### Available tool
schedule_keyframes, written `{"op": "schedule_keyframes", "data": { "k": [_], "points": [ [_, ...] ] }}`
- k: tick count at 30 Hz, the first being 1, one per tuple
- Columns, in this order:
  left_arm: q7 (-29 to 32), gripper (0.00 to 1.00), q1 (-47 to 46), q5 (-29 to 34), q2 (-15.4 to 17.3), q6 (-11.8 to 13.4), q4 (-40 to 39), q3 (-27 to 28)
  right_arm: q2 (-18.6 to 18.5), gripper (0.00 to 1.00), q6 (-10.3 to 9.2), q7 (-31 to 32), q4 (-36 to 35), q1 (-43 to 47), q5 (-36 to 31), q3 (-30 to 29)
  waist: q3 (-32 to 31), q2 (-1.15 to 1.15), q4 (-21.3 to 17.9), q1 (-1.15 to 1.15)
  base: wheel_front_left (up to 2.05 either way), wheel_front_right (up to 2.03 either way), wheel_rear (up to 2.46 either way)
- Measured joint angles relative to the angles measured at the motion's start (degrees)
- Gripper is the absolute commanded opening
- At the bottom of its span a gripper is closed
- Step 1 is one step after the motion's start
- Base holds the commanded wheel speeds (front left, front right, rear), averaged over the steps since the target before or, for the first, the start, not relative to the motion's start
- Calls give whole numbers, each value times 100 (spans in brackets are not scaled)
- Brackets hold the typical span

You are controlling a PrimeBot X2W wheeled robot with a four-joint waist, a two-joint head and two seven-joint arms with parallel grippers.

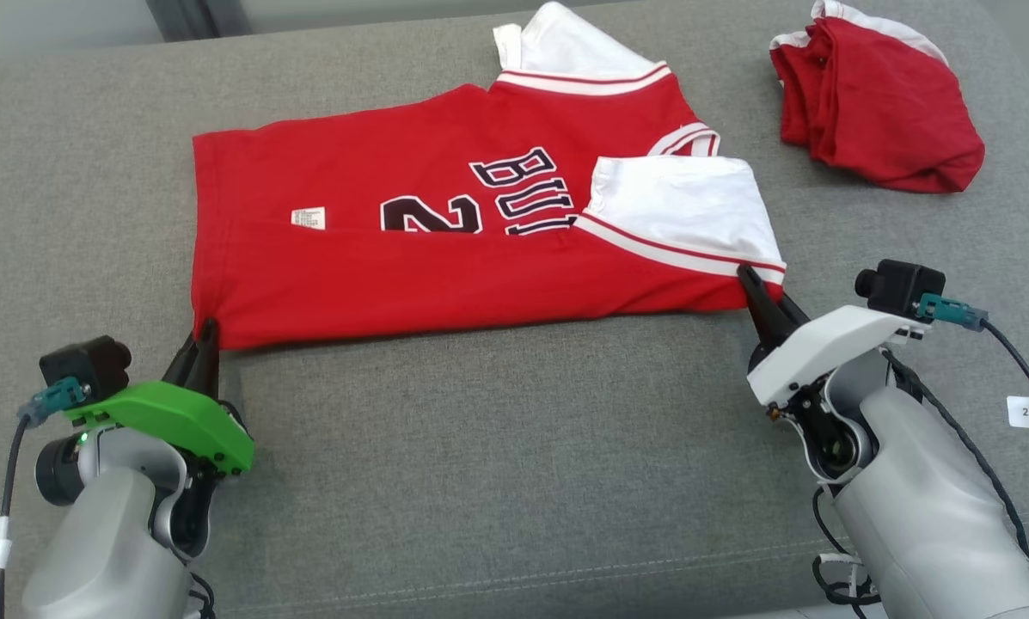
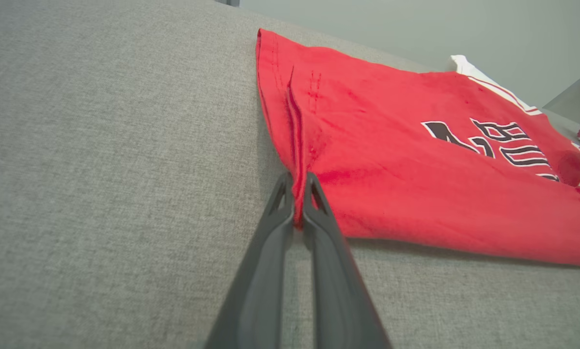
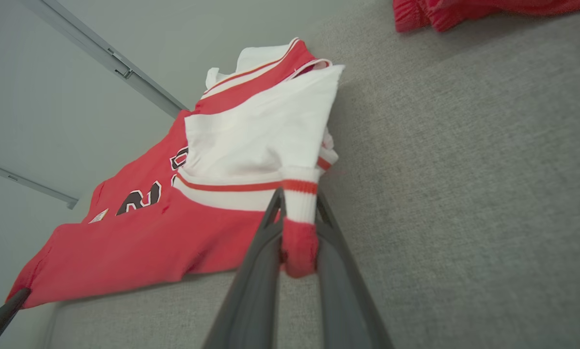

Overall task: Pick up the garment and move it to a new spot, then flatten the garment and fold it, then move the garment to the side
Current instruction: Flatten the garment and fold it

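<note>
The half-folded red jersey lies mid-way across the grey cushion. The left gripper pinches its near hem corner and the right gripper its near shoulder corner. Best lift both evenly, edge taut.

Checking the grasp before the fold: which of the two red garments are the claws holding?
The lettered jersey lying half-folded: left claw pinches its hem corner, right claw its sleeve corner. The bunched red garment lies apart, untouched.
</note>
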Motion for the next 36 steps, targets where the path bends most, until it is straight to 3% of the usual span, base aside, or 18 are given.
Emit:
{"op": "schedule_keyframes", "data": {
  "k": [18, 36],
  "points": [
    [-116, 0, 906, -59, 263, -48, -441, -51, -381, 0, 9, 166, -744, 1036, 670, 70, -526, 0, -284, 0, 0, 0, 0],
    [-89, 0, 1830, -236, 361, 25, -1094, 8, -844, 0, 10, 552, -1750, 1992, 1026, 119, -429, 0, -313, 0, 0, 0, 0]
  ]
}}
